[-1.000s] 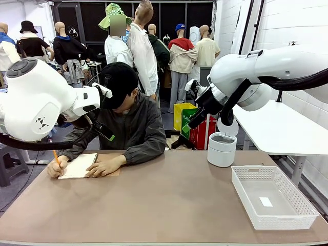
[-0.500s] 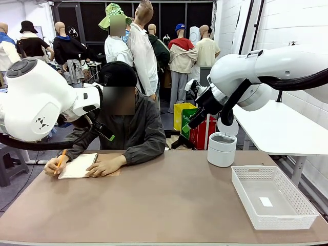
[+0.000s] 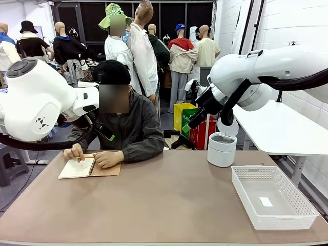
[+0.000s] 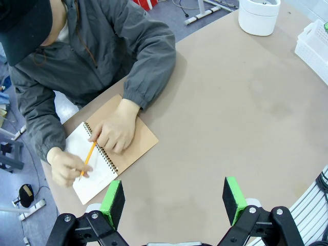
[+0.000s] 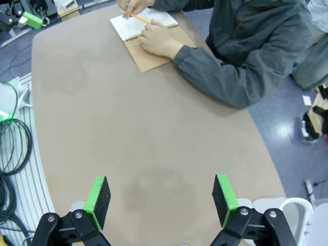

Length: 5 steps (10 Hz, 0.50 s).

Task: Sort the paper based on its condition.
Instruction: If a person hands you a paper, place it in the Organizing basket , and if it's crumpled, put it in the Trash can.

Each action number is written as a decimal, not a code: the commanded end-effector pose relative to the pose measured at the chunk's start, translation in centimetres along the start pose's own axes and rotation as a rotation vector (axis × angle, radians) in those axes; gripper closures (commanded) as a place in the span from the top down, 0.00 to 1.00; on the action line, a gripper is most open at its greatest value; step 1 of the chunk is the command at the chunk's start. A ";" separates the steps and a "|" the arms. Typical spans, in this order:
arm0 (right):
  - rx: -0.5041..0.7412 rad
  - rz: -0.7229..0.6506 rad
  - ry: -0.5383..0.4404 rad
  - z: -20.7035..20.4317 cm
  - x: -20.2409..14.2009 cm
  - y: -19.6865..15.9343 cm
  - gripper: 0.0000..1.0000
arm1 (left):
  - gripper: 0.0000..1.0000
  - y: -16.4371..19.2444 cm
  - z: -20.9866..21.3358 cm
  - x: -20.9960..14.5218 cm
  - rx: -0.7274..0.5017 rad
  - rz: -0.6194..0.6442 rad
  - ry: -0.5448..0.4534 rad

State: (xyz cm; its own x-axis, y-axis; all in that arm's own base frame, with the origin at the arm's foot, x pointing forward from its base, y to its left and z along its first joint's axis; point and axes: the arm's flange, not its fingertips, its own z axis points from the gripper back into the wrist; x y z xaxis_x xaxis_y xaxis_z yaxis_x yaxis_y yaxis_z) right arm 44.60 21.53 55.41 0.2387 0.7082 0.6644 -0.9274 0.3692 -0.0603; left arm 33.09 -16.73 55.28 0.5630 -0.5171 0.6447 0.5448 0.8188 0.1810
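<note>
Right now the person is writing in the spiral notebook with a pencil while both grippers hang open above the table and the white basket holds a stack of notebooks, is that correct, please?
Not quite: the white basket holds no notebooks, just a small white slip on its floor, as the front view shows. The rest stands: the person's hand holds the pencil over the spiral notebook, and the left gripper and right gripper are open above the table.
</note>
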 end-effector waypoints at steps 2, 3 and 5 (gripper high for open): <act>-0.003 -0.005 0.008 0.0 0.0 0.0 1.00 | 1.00 0.1 0.0 -0.1 0.004 0.002 0.001; -0.003 -0.005 0.008 0.0 0.0 0.0 1.00 | 1.00 0.1 0.0 -0.1 0.004 0.002 0.001; -0.003 -0.005 0.008 0.0 0.0 0.0 1.00 | 1.00 0.1 0.0 -0.1 0.004 0.002 0.001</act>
State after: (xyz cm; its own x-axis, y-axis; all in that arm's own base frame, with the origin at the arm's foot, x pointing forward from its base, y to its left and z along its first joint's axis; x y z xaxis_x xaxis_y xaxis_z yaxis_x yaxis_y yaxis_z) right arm 44.60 21.53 55.41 0.2387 0.7082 0.6644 -0.9274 0.3692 -0.0603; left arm 33.09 -16.73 55.28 0.5630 -0.5171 0.6447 0.5448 0.8188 0.1810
